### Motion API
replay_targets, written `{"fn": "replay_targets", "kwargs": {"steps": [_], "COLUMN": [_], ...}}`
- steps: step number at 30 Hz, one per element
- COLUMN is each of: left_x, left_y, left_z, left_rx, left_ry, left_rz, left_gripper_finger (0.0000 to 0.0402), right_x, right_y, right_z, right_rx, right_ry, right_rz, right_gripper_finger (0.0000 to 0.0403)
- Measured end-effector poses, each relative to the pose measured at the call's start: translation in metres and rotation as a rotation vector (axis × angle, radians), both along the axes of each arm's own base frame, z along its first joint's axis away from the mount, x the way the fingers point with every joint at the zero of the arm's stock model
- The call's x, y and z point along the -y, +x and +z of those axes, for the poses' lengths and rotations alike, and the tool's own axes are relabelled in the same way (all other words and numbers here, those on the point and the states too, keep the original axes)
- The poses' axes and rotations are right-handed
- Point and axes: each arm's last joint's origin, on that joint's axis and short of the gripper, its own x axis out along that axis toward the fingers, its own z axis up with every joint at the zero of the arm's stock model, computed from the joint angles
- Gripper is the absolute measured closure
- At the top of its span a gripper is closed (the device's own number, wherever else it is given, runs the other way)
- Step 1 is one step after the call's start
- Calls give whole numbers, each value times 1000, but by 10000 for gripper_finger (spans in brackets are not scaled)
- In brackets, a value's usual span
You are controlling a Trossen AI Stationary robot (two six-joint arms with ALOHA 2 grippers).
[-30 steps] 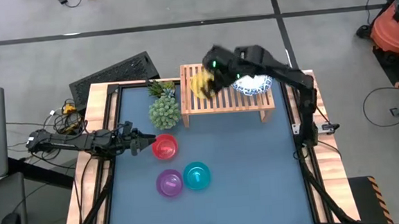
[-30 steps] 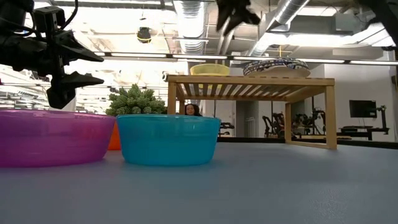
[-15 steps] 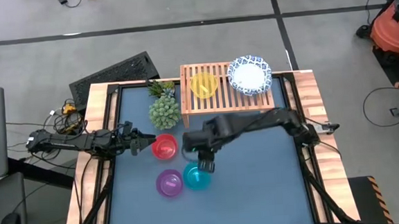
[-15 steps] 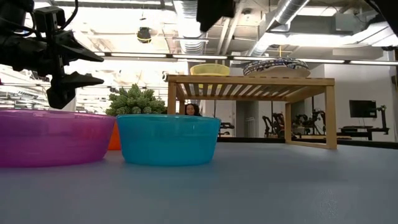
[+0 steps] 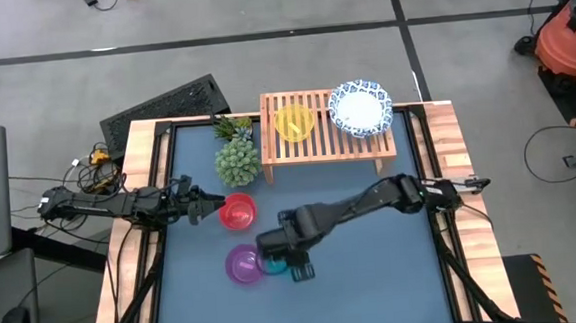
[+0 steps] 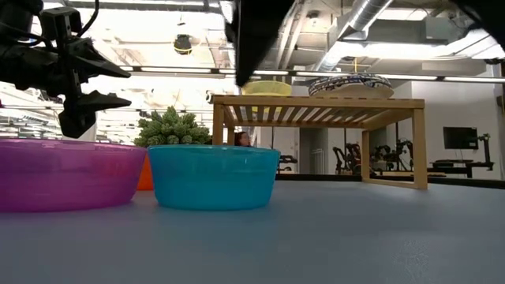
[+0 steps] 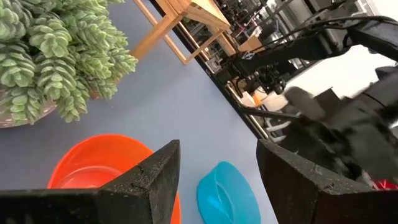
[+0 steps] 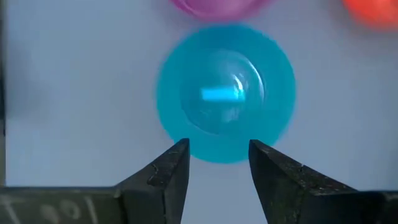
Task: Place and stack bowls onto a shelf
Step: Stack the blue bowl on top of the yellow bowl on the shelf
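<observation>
The light-wood shelf (image 5: 327, 144) stands at the table's far edge. It bears a yellow bowl (image 5: 294, 122) and a white blue-rimmed bowl (image 5: 360, 108). The red bowl (image 5: 237, 213), the purple bowl (image 5: 242, 265) and the teal bowl (image 8: 225, 93) rest on the blue table. My right gripper (image 8: 217, 163) is open and points down above the teal bowl without touching it; in the high view (image 5: 286, 257) it hides most of that bowl. My left gripper (image 5: 207, 209) is open and empty, just left of the red bowl (image 7: 106, 168).
A green spiky plant (image 5: 237, 162) in a pot stands left of the shelf, behind the red bowl. The purple bowl (image 6: 63, 173) and the teal bowl (image 6: 213, 175) sit side by side near the table's middle. Bare blue table (image 5: 375, 266) lies to their right.
My right gripper has left the yellow bowl on the shelf. It has swept toward the table's near edge and a little left, past the red bowl, and now stands over the teal bowl. The bowls have not moved.
</observation>
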Motion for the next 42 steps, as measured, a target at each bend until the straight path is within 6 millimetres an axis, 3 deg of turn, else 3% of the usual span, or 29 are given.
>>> {"fn": "replay_targets", "kwargs": {"steps": [5,11,15,27,36,42], "left_x": [0,0,0,0,0,0], "left_y": [0,0,0,0,0,0], "left_z": [0,0,0,0,0,0], "left_rx": [-3,-4,-4,-4,-2,-2], "left_ry": [10,11,11,10,4,4], "left_rz": [-4,-5,-5,-3,-1,0], "left_gripper_finger": [205,205,205,205,205,205], "right_x": [-30,-52,-57,-55,-63,-60], "right_y": [-4,4,10,17,23,21], "right_z": [-1,-40,-55,-55,-83,-85], "right_rx": [62,9,10,69,39,21], "right_ry": [-63,-57,-35,-49,-8,-45], "right_rz": [238,316,315,231,128,25], "right_gripper_finger": [222,222,223,223,224,273]}}
